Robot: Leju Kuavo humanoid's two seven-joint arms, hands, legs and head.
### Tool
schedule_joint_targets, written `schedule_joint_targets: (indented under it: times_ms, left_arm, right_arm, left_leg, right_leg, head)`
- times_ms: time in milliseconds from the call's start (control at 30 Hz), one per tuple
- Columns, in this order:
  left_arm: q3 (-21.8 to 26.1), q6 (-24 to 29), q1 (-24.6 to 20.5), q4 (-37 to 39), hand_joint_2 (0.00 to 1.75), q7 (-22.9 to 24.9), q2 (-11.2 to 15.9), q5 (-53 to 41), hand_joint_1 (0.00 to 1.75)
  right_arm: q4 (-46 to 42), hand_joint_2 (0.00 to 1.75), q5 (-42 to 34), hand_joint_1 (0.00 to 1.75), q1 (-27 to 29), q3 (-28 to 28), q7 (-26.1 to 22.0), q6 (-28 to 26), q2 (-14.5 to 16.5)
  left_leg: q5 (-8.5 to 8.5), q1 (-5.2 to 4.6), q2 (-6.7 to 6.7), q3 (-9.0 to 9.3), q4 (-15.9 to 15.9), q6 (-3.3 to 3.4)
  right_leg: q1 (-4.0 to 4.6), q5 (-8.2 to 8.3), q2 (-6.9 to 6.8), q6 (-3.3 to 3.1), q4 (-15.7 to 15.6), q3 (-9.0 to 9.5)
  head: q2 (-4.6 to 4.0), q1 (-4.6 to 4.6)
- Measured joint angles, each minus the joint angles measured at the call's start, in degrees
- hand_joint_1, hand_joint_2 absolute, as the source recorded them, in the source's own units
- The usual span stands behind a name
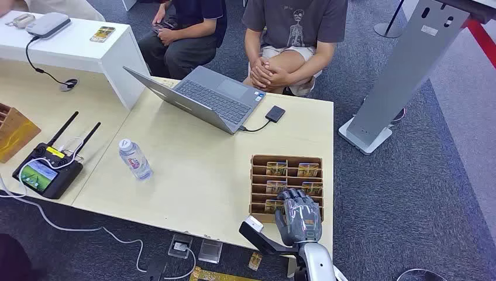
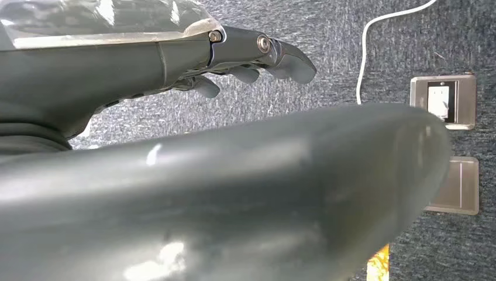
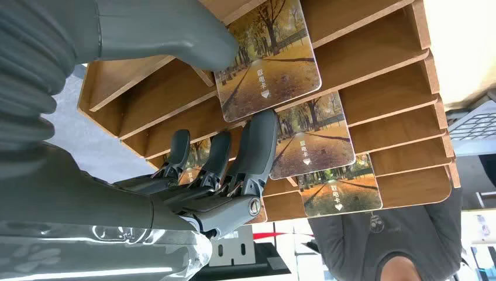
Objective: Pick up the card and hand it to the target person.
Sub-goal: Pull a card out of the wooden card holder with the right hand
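Your right hand (image 3: 228, 170) is open over the autumn-avenue card (image 3: 268, 55) in the wooden rack (image 3: 374, 93), thumb hiding its corner; your left hand (image 2: 234, 58) hangs open.

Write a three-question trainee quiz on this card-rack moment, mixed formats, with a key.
1. True or false: the right robot hand is at the wooden card rack.
2. What lies nearest the water bottle? A) laptop B) black controller with two antennas C) small black drive
3. Fill in: the cards show an autumn ____-lined path.

Key: 1 true; 2 B; 3 tree.
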Motion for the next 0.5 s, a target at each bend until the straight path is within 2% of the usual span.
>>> schedule_joint_targets:
  times_ms: [333,500]
  left_arm:
    - [0.0,-0.08,0.0,0.05,0.0,-0.32,0.0,-0.03,0.0]
    - [0.0,-0.1,-0.01,0.1,0.0,-0.55,0.0,-0.08,0.0]
  right_arm:
    - [0.5,1.75,1.97,0.86,-0.11,0.02,0.75,1.36,0.38]
    - [0.72,1.75,2.62,0.96,-0.23,0.02,1.12,1.77,0.58]
  left_leg:
    - [0.0,0.0,0.0,0.01,0.0,0.0]
    - [0.0,0.0,0.0,0.02,0.0,0.0]
  right_leg:
    - [0.0,0.0,0.0,0.0,0.0,0.0]
    - [0.0,0.0,0.0,0.0,0.0,0.01]
  head:
    - [0.0,-0.01]
    - [0.0,-0.01]
